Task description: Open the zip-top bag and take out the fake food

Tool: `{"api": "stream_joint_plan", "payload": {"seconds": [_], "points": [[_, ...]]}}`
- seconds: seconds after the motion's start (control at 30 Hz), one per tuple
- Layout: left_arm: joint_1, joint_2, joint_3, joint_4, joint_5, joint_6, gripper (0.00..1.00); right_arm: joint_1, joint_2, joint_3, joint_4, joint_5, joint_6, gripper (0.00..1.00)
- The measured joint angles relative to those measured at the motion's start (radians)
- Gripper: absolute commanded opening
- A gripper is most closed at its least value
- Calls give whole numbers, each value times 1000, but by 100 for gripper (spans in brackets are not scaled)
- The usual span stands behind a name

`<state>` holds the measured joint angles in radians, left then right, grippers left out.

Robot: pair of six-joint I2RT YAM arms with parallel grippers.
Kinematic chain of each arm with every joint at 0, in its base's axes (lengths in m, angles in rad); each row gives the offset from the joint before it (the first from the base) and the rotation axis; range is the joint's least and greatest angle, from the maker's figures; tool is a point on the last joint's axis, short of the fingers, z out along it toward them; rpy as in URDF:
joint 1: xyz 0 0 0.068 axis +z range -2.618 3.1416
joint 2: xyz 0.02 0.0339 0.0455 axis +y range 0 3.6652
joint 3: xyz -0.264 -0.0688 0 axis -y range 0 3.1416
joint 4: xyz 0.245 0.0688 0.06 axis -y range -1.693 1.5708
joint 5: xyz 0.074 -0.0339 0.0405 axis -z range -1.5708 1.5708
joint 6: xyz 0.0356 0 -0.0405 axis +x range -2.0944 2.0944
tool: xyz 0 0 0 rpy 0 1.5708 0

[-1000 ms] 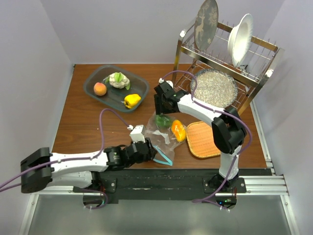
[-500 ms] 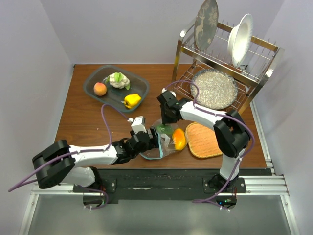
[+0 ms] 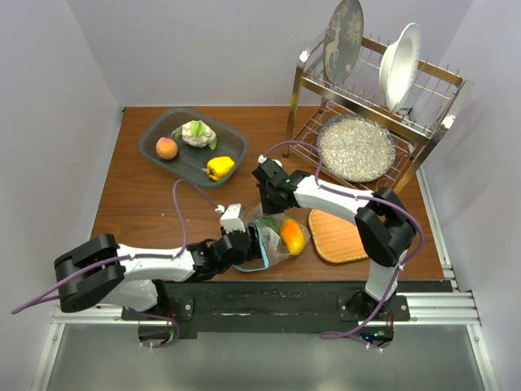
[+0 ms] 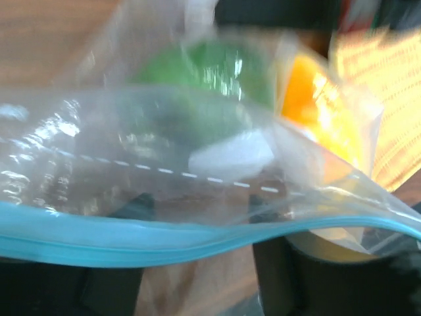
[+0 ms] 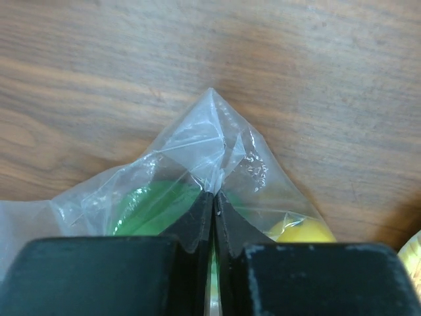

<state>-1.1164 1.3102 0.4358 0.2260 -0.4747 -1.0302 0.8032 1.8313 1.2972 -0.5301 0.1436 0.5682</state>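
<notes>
The clear zip-top bag (image 3: 273,243) lies bunched near the table's front edge. Inside it are a green piece (image 3: 270,226) and an orange piece (image 3: 291,236) of fake food. My left gripper (image 3: 249,244) is at the bag's teal zip strip (image 4: 197,243), which runs across its open jaws; both fingertips show through the plastic. My right gripper (image 5: 215,194) is shut on a pinch of the bag's far end (image 5: 220,141), above the green piece (image 5: 145,210). A peach (image 3: 166,147), a cauliflower (image 3: 198,133) and a yellow pepper (image 3: 220,168) lie in the grey tray (image 3: 234,143).
A rounded-square woven orange mat (image 3: 338,235) lies just right of the bag. Behind it a metal dish rack (image 3: 423,122) holds two upright plates and a speckled bowl (image 3: 356,147). Walls close in the table on three sides.
My right gripper dropped onto the bag's far end and shut on it. My left gripper pushed in to the zip edge, and the bag bunched up and slid a little left.
</notes>
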Motion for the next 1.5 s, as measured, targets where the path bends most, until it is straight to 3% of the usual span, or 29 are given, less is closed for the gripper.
{"api": "stream_joint_plan", "payload": {"seconds": [0.23,0.43,0.53,0.57,0.67,0.77,0.83,0.87,1.07,1.27,1.4,1.5], "points": [[-62,-46,-104,-29,-26,-101,38,2,-55,40,-20,48,0,0],[-73,-106,-163,-18,-45,-158,40,2,-165,40,-39,84,4,0],[-87,-124,-173,-19,-54,-166,45,-2,-173,45,-48,108,3,14],[-90,-128,-175,-18,-56,-166,46,-5,-164,53,-59,114,-1,28],[-91,-134,-177,-18,-64,-166,53,-6,-129,85,-96,143,-14,53],[-91,-142,-177,-19,-73,-164,58,1,-124,100,-132,176,-31,62],[-91,-144,-177,-19,-77,-163,60,15,-148,98,-157,201,-35,58],[-91,-145,-176,-19,-79,-162,61,24,-172,85,-155,208,-34,47],[-91,-183,-176,-25,-80,-146,63,96,-375,-71,-126,203,7,18],[-91,-174,-116,-33,-95,-104,72,122,-315,-216,-51,151,60,13],[-92,-102,-36,-42,-118,-80,84,118,-233,-236,-11,142,68,13],[-98,-46,22,-62,-134,-63,85,107,-218,-235,35,140,67,15]]}}
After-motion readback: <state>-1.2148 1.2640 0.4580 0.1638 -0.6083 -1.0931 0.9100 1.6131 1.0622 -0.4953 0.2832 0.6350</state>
